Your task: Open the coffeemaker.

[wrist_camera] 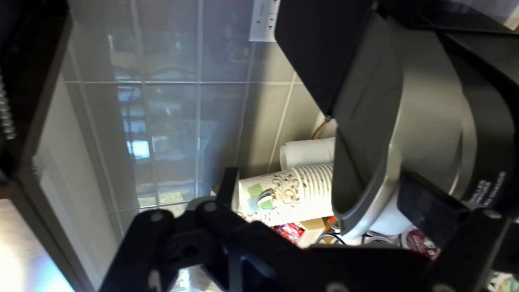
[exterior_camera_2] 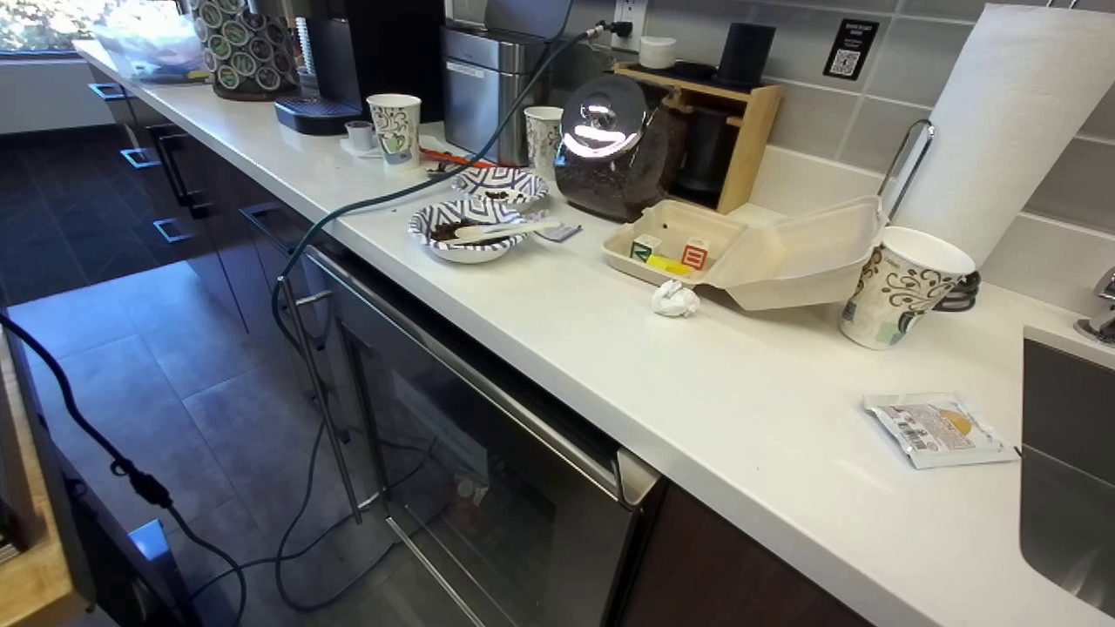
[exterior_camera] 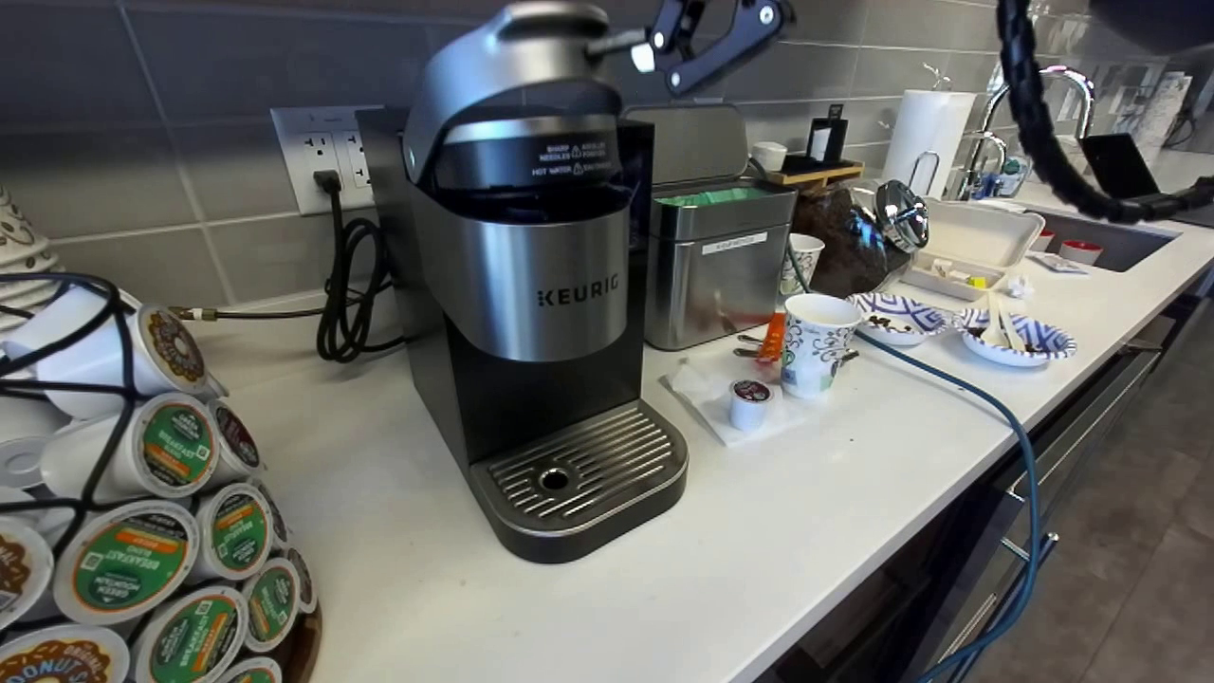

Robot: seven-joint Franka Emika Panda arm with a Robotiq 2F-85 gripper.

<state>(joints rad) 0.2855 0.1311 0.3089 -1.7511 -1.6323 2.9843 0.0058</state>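
Two fingers (wrist_camera: 429, 209) of the tool (wrist_camera: 320, 178) stand apart, gripping nothing, one at the front edge of the part-raised lid (exterior_camera: 526, 55) of the coffeemaker (exterior_camera: 531, 285) on the bench (exterior_camera: 645, 607), so the push likely runs up and back, away from the tool.

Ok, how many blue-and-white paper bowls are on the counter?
2 in view: the front bowl, nearer the edge of the counter, and the rear bowl beside it, farther from that edge. Others could be hidden.

The coffeemaker (exterior_camera: 531, 294) stands upright on the white counter (exterior_camera: 806, 517), silver and black! Its rounded grey lid (exterior_camera: 474, 68) is raised, a dark gap beneath.
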